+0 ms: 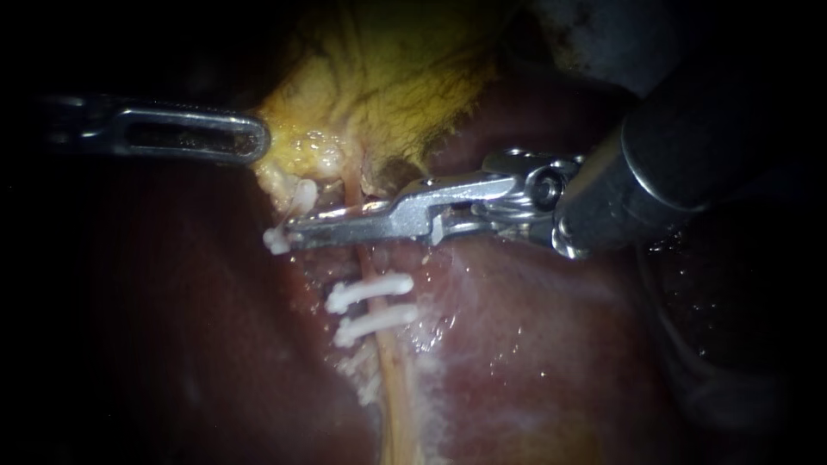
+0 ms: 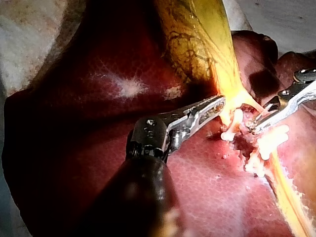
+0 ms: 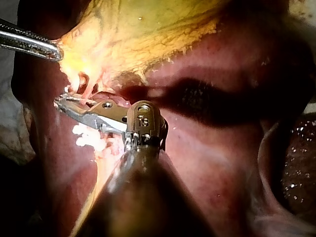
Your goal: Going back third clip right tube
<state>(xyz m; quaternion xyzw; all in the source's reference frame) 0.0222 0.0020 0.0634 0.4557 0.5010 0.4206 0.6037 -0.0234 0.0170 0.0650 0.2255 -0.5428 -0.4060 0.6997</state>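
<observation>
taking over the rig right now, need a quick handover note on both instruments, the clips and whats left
Left instrument: jaws shut on the gallbladder edge.
Right instrument: lies across the tube, tip at a white clip; what that clip grips is unclear.
Done: two clips sit across the tube below it.
Left: probably draw the right instrument back clear.

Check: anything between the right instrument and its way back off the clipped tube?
Nothing visible. The right instrument lies across the tube above two clips, another clip at its tip. Behind it is bare liver; the left instrument sits apart at the gallbladder.
</observation>
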